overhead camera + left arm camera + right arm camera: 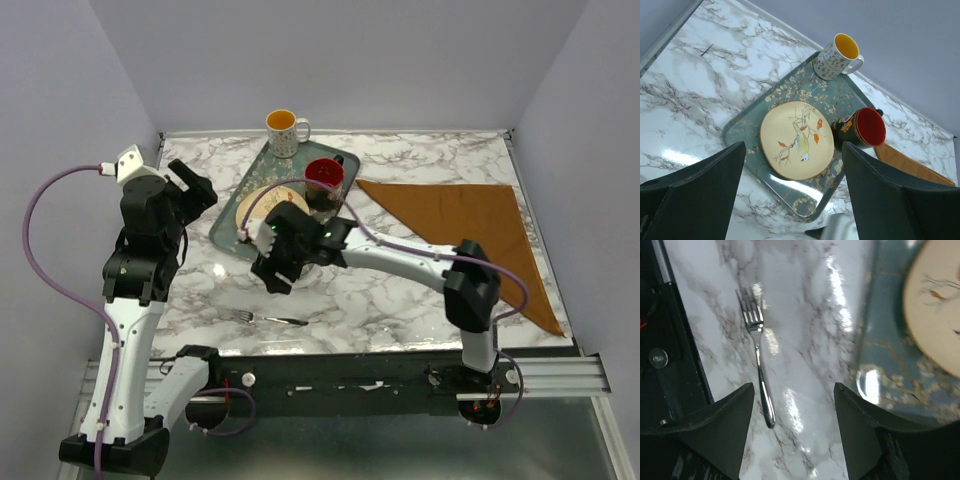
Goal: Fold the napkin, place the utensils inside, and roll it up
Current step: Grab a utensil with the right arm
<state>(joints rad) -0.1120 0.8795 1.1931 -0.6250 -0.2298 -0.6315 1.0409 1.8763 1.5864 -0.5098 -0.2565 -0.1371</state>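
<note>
The rust-brown napkin (470, 225) lies flat as a triangle on the right of the marble table; a sliver of the napkin (905, 162) shows past the dark mug in the left wrist view. A silvery fork (272, 319) rests alone near the front edge. My right gripper (275, 260) hovers open over the marble between fork and tray. In its wrist view the fork (758, 360) lies flat below, beside one finger, and the gripper (794, 387) holds nothing. My left gripper (195, 190) hangs open and empty left of the tray; its wrist view shows the gripper (793, 150) facing the tray.
A dark green patterned tray (232, 215) at the back middle carries a cream bird plate (255, 205) and a dark mug with a red inside (324, 180). A floral mug with a yellow inside (285, 130) stands at its far end. The black front rail (670, 340) runs close to the fork.
</note>
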